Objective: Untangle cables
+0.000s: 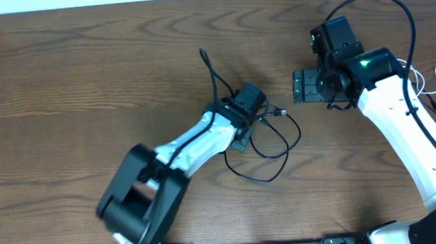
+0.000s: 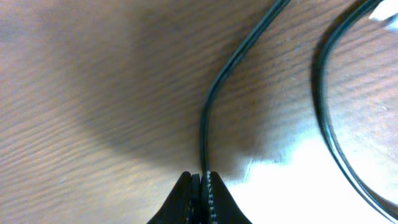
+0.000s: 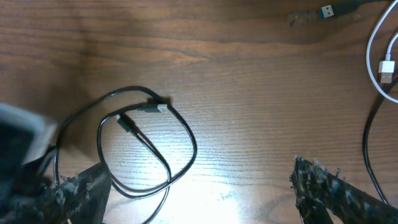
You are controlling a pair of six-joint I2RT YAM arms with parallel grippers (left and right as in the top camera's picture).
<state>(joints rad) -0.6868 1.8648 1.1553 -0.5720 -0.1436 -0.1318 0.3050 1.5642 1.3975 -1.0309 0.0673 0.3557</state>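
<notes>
While the left fingers [image 2: 213, 196] clench the black cable [image 2: 205, 124], the right fingers [image 3: 323, 186] hang released (spread wide); the white cable [image 3: 387, 68] lies at the right edge of the bench [image 1: 81, 70].

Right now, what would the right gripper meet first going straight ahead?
The right gripper would probably meet bare wooden table first; the looped black cable lies just beside that line, depth unclear.
</notes>
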